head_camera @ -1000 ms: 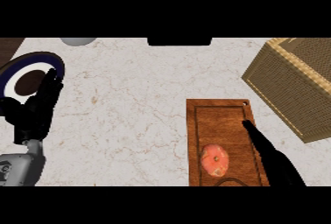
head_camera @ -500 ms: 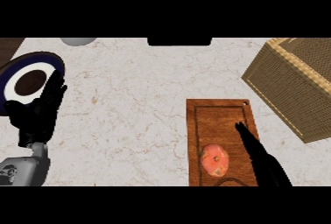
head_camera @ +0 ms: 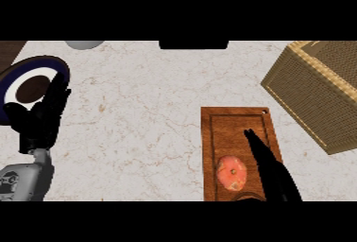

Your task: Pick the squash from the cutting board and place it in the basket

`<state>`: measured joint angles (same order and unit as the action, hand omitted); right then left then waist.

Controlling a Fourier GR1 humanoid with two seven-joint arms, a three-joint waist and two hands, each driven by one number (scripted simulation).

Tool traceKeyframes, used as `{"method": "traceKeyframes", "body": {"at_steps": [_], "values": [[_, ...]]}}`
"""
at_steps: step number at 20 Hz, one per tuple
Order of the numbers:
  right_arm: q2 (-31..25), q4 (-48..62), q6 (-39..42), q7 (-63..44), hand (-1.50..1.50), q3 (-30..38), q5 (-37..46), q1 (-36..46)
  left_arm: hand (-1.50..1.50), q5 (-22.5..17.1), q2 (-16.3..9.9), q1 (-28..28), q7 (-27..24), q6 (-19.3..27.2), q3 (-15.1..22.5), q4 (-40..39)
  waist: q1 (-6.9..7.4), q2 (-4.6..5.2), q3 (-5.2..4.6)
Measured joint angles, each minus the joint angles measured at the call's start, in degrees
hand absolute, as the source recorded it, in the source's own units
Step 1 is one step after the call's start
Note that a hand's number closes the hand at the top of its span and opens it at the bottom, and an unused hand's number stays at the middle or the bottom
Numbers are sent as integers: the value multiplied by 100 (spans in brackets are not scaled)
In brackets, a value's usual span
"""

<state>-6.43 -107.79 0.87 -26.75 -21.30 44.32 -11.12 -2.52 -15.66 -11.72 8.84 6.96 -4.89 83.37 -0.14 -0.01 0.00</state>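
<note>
- Squash [head_camera: 231, 173] lies on the cutting board [head_camera: 237, 123], near its lower end.
- My right hand [head_camera: 268, 165] is just beside the squash, fingers straight and pressed together, holding nothing.
- Risk: closing from the side may roll it off-board, away from the basket [head_camera: 320, 90].
- Left hand [head_camera: 42, 120] rests open at bench [head_camera: 146, 94] left.

squash [head_camera: 231, 173] orange-pink | cutting board [head_camera: 233, 124] brown woodgrain | basket [head_camera: 317, 90] tan woven | counter [head_camera: 146, 118] veined cream marble

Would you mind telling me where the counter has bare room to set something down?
The widest bare patch lies between the plate with the left hand and the cutting board. A narrower strip separates board and basket. The board is crowded: squash, right hand.
</note>
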Motion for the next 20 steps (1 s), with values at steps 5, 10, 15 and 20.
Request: {"method": "traceKeyframes", "body": {"at_steps": [5,10,15,20], "values": [[49,348,-133,60,-150,-5,201,9,0,9,-9,-96,81,-138,-122,10,2,-1,0],[12,602,-130,248,-150,168,152,87,0,124,121,-9,129,-148,-121,152,5,-1,0],[136,852,-156,270,-150,162,273,246,0,227,237,124,-15,-203,-168,155,6,-2,-2],[223,1287,-245,422,-150,226,333,402,0,335,335,203,19,-171,-152,264,8,-15,-17]]}}
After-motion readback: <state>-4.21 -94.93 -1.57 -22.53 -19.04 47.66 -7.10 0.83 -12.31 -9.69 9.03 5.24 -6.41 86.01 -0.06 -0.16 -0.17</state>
